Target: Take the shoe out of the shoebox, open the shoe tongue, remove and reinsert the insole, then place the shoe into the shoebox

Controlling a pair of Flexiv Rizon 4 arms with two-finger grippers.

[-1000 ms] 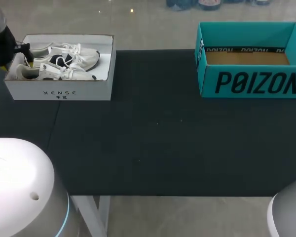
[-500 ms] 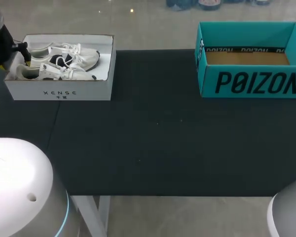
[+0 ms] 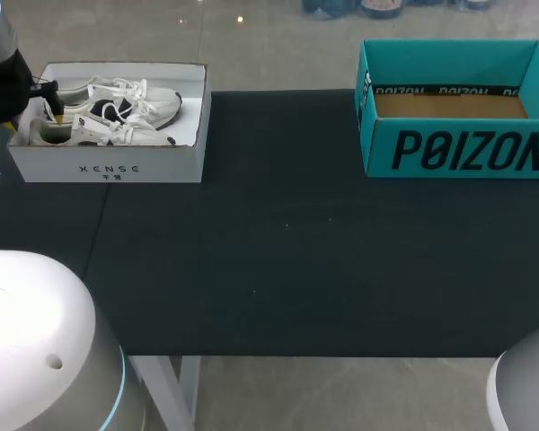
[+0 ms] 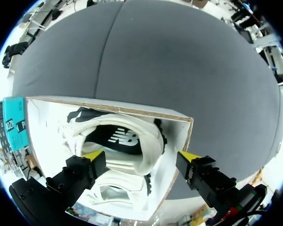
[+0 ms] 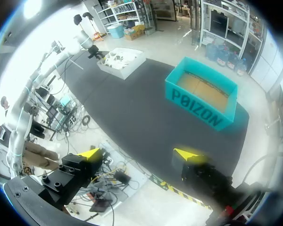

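Note:
A white shoebox (image 3: pixel 108 166) stands at the table's back left with two white sneakers in it, the far shoe (image 3: pixel 117 97) and the near shoe (image 3: pixel 99 133). My left gripper (image 3: pixel 54 103) hangs open over the heel end of that box. In the left wrist view the left gripper (image 4: pixel 141 157) spreads its fingers above the heel of a sneaker (image 4: pixel 127 141) with dark lining, touching nothing. The second sneaker (image 4: pixel 118 195) lies beside it. My right gripper (image 5: pixel 139 154) is open and empty, high off the table's right side.
An empty teal box (image 3: pixel 449 108) with a brown floor stands at the back right, also seen as the teal box (image 5: pixel 203 96) from the right wrist. The black table mat (image 3: pixel 287 251) spreads between the two boxes.
My left arm has shifted slightly over the white box's left end. The shoes and both boxes have not moved.

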